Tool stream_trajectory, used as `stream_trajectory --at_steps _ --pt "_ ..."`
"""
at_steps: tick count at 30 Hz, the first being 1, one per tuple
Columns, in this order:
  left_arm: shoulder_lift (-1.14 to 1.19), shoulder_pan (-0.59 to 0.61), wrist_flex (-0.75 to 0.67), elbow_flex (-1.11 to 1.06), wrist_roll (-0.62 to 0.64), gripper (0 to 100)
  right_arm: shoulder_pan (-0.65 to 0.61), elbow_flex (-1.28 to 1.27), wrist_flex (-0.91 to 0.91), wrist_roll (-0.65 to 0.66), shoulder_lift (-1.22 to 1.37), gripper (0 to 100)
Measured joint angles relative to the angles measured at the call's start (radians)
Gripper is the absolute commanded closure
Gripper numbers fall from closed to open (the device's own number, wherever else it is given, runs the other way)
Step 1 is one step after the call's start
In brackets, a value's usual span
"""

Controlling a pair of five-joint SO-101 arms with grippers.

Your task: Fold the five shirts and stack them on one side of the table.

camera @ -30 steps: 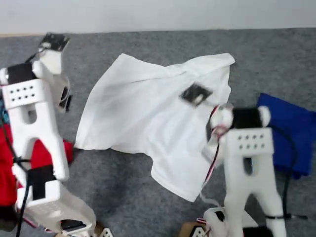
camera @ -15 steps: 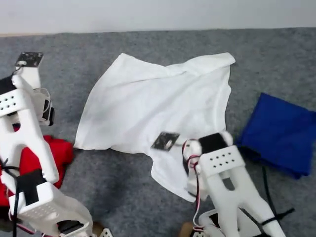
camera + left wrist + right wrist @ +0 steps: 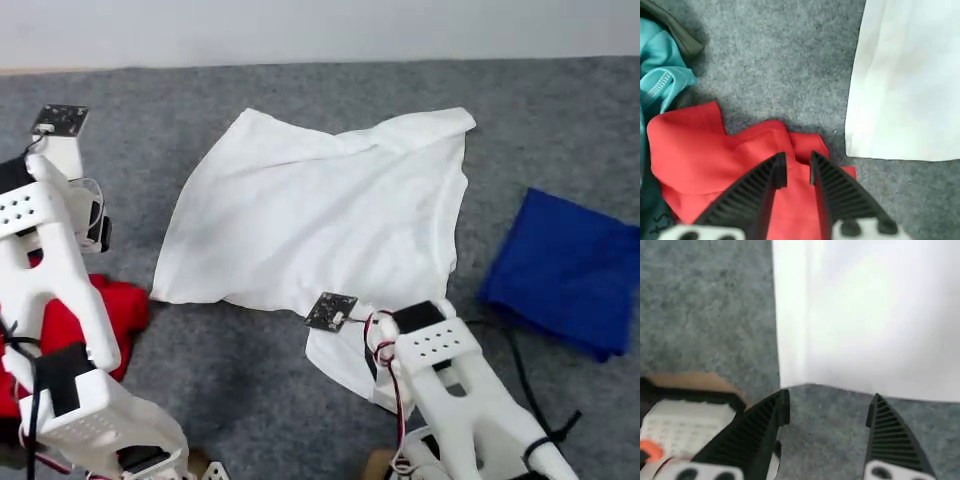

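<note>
- A white shirt (image 3: 320, 220) lies spread open and unfolded across the middle of the grey table (image 3: 300, 90). It is wrinkled along its far edge, and one corner trails toward the robot.
- A blue shirt (image 3: 565, 270) sits folded at the right side of the table, well apart from the white one. This is probably the start of the stack.
- A crumpled red shirt (image 3: 700, 145) waits at the left, near the white shirt's left corner. A teal garment (image 3: 660, 85) is bunched just beside it.
- The right gripper (image 3: 830, 400) hangs low over bare table, just off the white shirt's near edge. Its jaws are spread wide and hold nothing. This placement suits taking hold of that hem or corner to begin a fold.
- The left gripper (image 3: 796, 165) hovers over the red shirt. Its jaws are almost closed, with only a slim gap between them and no cloth pinched. It sits clear of the white shirt, seemingly parked out of the way.
- Judging from this layout, one shirt is folded and the white one is the shirt in hand.
</note>
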State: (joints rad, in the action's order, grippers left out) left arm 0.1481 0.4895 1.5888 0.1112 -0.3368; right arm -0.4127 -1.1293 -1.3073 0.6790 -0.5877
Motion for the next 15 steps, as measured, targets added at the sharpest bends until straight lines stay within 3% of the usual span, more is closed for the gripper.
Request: stream_trajectory --at_steps 6,15 --pt "0.0 0.0 -0.018 0.0 0.018 91 -0.064 -0.057 0.114 0.0 0.0 74.9" --pt "0.0 0.0 -0.028 0.0 0.021 91 -0.072 -0.063 0.132 0.0 0.0 75.6"
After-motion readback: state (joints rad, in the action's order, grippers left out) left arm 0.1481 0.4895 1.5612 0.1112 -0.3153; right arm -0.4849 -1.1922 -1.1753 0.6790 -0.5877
